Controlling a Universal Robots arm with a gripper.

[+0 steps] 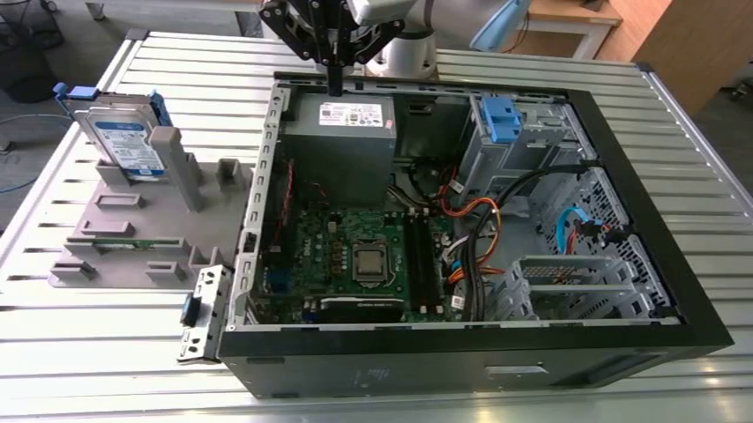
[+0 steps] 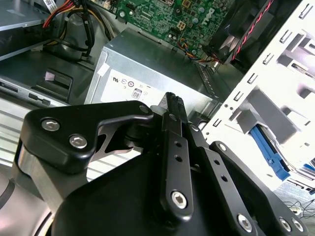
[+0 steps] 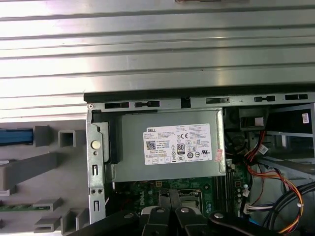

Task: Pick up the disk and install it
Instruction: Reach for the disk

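The disk (image 1: 125,141) stands on edge in a grey holder plate (image 1: 130,220) on the exterior view's left, outside the computer case. It is silver-grey with a white-and-blue label and a blue frame. A blue strip of that frame (image 3: 15,136) shows in the first wrist view. My gripper (image 1: 335,86) hangs over the case's far wall, above the grey power supply (image 1: 341,132), well apart from the disk. Its black fingers (image 2: 172,103) are pressed together with nothing between them. In the first wrist view the gripper (image 3: 170,199) points at the power supply (image 3: 170,145).
The open black computer case (image 1: 659,256) lies on a ribbed metal table (image 1: 94,352). Inside it are a green motherboard (image 1: 353,256), bundled cables (image 1: 482,229) and a metal drive cage with a blue latch (image 1: 500,119). The holder plate carries several upright grey posts (image 1: 176,159).
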